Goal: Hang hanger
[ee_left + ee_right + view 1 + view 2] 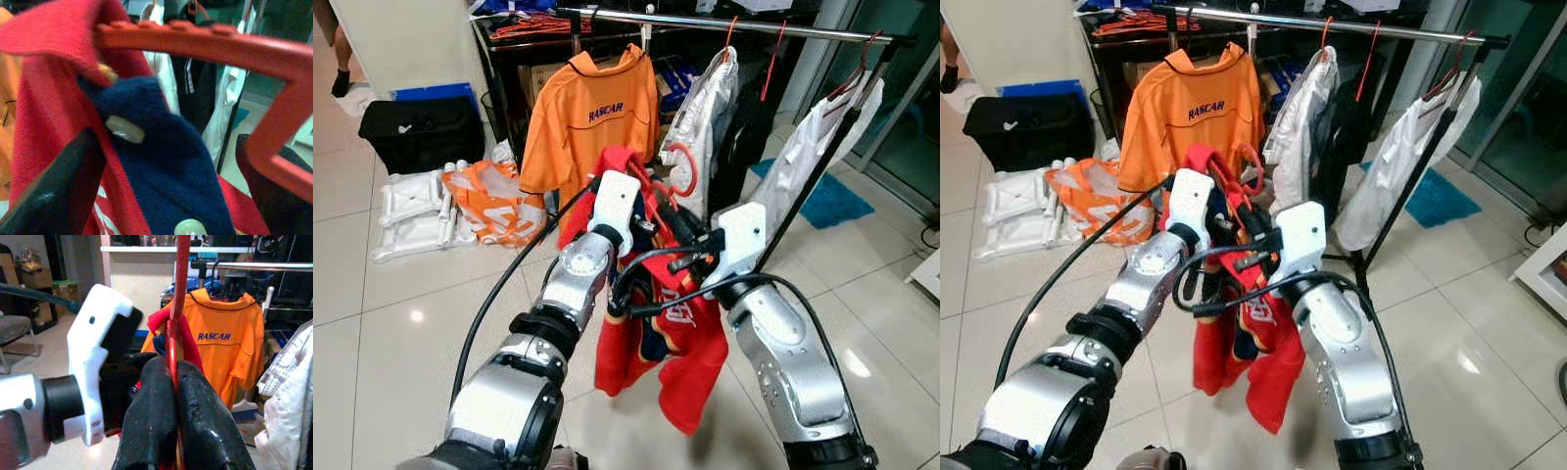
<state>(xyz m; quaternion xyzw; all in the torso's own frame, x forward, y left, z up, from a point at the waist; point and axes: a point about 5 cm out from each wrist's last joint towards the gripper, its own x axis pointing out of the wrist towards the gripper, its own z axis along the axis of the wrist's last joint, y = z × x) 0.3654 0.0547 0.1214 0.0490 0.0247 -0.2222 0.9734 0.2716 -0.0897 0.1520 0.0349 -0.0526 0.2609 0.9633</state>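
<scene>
A red plastic hanger [685, 168] carries a red and navy shirt [666, 343], which droops in front of me above the floor. My right gripper [173, 366] is shut on the hanger's thin red stem, just below the hook. My left gripper [166, 139] is at the shirt's collar. Its fingers [54, 186] stand wide apart on either side of the navy placket, with the hanger's bar [205, 41] crossing above. The metal clothes rail [744, 24] runs across the top, beyond and above the hanger's hook.
An orange RASCAR shirt [597, 117] and white garments [705, 117] hang on the rail, with a gap between them. The rack's slanted black pole [813, 171] stands at the right. On the floor lie a black bag [421, 132], an orange bag [494, 201], white packs [411, 211] and a blue mat [832, 201].
</scene>
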